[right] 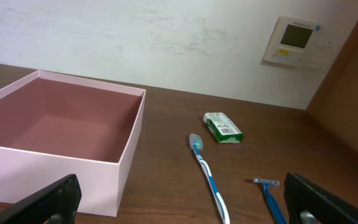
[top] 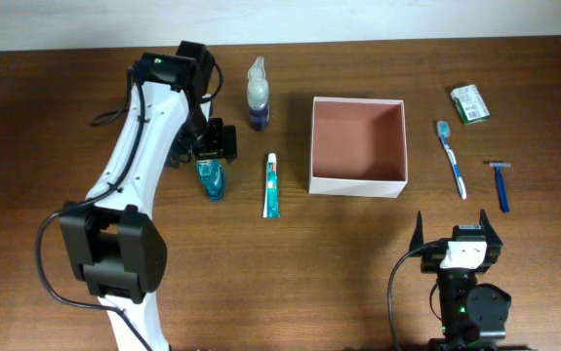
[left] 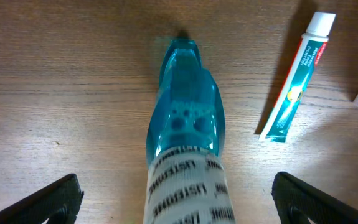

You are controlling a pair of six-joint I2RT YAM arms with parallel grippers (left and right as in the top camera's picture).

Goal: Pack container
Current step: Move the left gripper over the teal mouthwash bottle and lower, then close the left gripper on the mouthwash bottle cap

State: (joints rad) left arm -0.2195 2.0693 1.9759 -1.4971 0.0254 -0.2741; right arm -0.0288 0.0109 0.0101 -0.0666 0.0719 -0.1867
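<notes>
So from where I'm standing, the left arm is the one that's stretched out. Its base sits around 7 o'clock on the table, and the white link runs up toward 12 before the wrist folds over and drops back toward 5. The left tool points pretty much straight down at the table with its jaws spread wide. In the left wrist view, its black fingers only show at the bottom corners. The right arm is tucked up compact at about 5 o'clock. The right tool is raised and aimed at 12, fingers splayed apart too, gripping nothing.
</notes>
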